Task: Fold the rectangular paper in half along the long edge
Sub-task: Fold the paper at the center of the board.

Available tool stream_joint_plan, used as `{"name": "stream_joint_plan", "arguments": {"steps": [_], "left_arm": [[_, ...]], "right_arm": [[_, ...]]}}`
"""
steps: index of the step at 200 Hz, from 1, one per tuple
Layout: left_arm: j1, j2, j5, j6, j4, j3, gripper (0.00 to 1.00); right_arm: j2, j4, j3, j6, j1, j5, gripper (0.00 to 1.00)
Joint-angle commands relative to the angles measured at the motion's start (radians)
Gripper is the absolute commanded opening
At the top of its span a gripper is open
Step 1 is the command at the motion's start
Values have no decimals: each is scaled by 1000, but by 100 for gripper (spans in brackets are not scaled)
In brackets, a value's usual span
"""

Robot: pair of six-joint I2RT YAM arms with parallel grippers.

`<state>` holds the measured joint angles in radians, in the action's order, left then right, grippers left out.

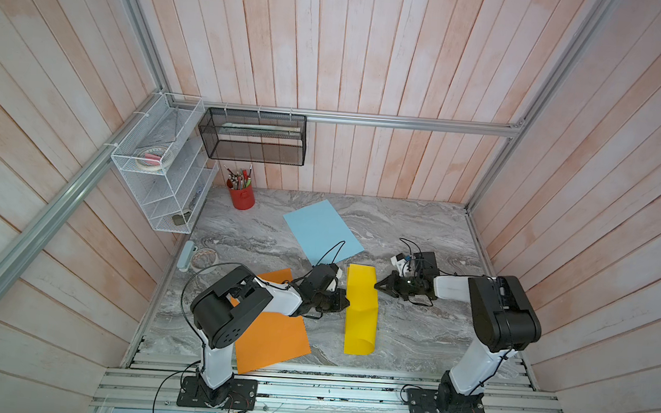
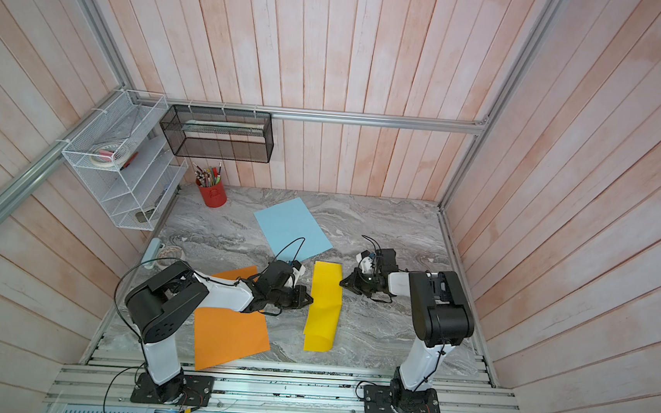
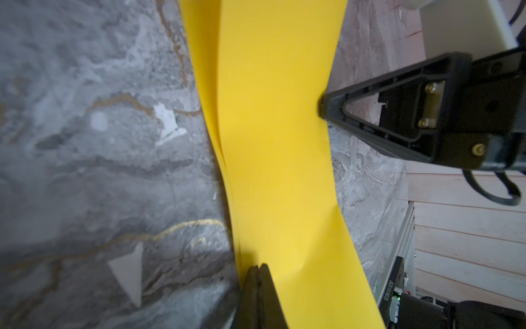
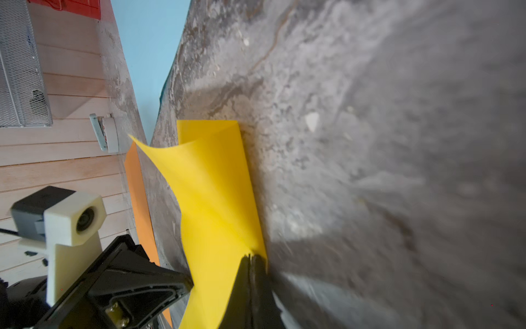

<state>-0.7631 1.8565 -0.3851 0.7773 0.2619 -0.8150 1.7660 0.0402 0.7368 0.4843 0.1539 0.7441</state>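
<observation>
A yellow rectangular paper (image 1: 361,310) lies folded over. Pressed together, the left fingers (image 3: 257,282) pinch its left edge, the right fingers (image 4: 250,273) seemingly its right.

A robot lab cell: aluminium frame (image 1: 408,123), plank walls (image 1: 373,49), marbled tabletop (image 1: 419,230), wire shelves (image 1: 162,170).

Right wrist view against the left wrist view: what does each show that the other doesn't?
Only the right wrist view: the blue paper, the orange paper, the white mesh shelf, and the curled-up end of the yellow paper. Only the left wrist view: the metal rail beside the marble tabletop. Both: the folded-over yellow paper on that tabletop, with the left gripper and right gripper shut, tips at its opposite long edges.
</observation>
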Motion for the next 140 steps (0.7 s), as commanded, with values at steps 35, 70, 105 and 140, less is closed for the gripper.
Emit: {"name": "stream_joint_plan", "arguments": {"steps": [35,70,105,140], "left_arm": [[-7,26,-34,-65,-116,30,0],[-10,23,-38,-68,-122,33,0],[-10,26,-33,-69,-134,35,0],[-10,30,-28,-64,-135,34,0]], "right_arm": [[-63,-86,-71,-10,-22,-59,0],[-108,-53,-28,25,-14,-15,0],[-82,-75,49,16,-16,-3,0],[-36,-61,106,28,-16,28,0]]}}
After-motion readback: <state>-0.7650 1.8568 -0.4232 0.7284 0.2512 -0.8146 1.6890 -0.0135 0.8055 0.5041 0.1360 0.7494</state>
